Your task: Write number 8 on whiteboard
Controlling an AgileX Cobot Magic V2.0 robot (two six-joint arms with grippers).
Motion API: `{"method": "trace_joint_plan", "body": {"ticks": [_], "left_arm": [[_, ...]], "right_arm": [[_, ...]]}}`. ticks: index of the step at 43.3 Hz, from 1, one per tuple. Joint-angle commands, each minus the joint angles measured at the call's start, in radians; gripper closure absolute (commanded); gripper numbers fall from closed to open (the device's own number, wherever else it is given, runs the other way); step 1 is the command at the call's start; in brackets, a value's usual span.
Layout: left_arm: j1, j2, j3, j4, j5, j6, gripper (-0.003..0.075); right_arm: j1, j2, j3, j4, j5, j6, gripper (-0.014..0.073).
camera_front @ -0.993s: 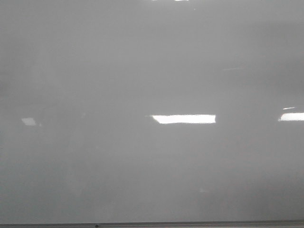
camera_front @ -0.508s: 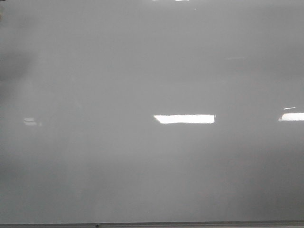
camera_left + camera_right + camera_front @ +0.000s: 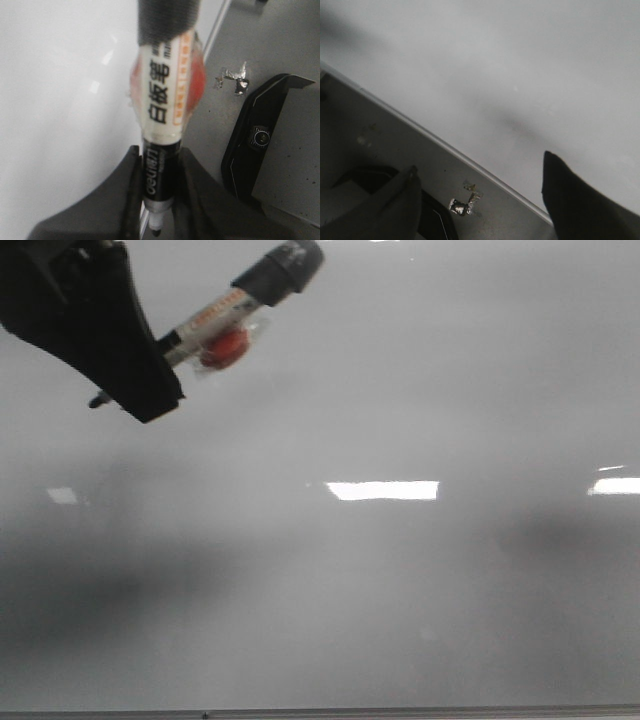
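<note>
A black whiteboard marker [image 3: 162,100] sits clamped between the two dark fingers of the left gripper [image 3: 155,200], its bare tip poking out just past the fingertips and its dark back end pointing away. A white label runs along the barrel with large black Chinese characters, "白板笔" as best they read, beside an orange strip of smaller print too blurred to make out; a soft red-orange lump [image 3: 197,80] is fixed to the barrel under clear wrap. In the front view the left gripper hangs at the upper left above the whiteboard [image 3: 400,620], marker tilted, its tip seemingly apart from the surface. The whiteboard is a glossy pale grey sheet with bright rectangular reflections and a thin edge strip; no number 8 is on it yet. The right gripper [image 3: 480,200] shows two dark fingers spread apart with nothing between them, near the whiteboard's edge. Risks: the tilted tip may skate or leave a faint, broken line, and pressing too hard could push the marker back through the grip.
</note>
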Motion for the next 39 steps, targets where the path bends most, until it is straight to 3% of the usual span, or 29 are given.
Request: {"method": "trace_joint_plan", "body": {"ticks": [1, 9, 16, 21, 39], "left_arm": [[-0.067, -0.009, -0.041, -0.029, -0.022, 0.041, 0.0741], [-0.156, 0.011, -0.044, -0.029, -0.026, 0.08, 0.0741], [-0.199, 0.01, -0.044, -0.029, -0.029, 0.081, 0.0741], [-0.208, 0.01, -0.044, -0.031, -0.031, 0.081, 0.0741], [-0.208, 0.01, -0.044, -0.048, -0.062, 0.081, 0.0741]], "right_arm": [[0.048, 0.01, -0.036, 0.124, 0.016, -0.203, 0.0061], [0.228, 0.044, -0.037, 0.202, 0.034, -0.385, 0.0061], [0.382, 0.083, -0.061, 0.213, 0.001, -0.398, 0.0071], [0.462, 0.124, -0.09, 0.213, -0.022, -0.398, 0.0135], [0.496, 0.167, -0.101, 0.227, -0.062, -0.398, 0.0349]]}}
